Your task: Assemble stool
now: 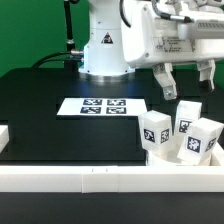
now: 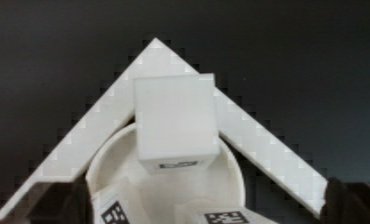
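Your gripper (image 1: 184, 80) hangs open, holding nothing, upper right of frame w/ legs (image 1: 181, 136) below, in the air clear of rail (image 1: 110, 178).

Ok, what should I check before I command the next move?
1. Gripper open, nothing between its fingers: ok.
2. Gripper apart from the legs below it: ok.
3. Legs standing, tags readable in the exterior view: ok.
4. Room for a finger between the legs: ok, they stand apart with gaps by the border rail.
5. Seat disc located: cannot tell; the wrist view shows only a rounded white part under a white block.
6. Marker board uncovered: ok.
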You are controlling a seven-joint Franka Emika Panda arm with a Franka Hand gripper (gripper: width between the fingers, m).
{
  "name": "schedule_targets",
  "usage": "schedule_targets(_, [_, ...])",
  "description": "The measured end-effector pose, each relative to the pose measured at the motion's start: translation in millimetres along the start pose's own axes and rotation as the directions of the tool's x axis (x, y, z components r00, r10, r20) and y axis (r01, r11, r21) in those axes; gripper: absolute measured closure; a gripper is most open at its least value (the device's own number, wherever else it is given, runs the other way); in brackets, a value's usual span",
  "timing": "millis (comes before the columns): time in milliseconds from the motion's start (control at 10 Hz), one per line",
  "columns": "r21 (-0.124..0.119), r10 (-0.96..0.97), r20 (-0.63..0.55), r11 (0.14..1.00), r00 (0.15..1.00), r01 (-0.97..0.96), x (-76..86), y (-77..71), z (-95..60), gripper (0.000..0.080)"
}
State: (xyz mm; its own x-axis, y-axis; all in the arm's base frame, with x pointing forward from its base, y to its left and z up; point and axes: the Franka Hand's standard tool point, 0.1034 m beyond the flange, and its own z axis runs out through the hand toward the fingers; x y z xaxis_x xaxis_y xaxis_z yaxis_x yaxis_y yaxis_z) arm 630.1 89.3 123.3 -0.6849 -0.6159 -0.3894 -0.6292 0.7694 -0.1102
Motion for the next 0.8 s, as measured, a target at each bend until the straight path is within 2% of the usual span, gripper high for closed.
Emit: schedule_targets(800, [-0.001,0.000,-0.004,1.000,1.000,0.000,1.8,0.4,1.6,0.0150])
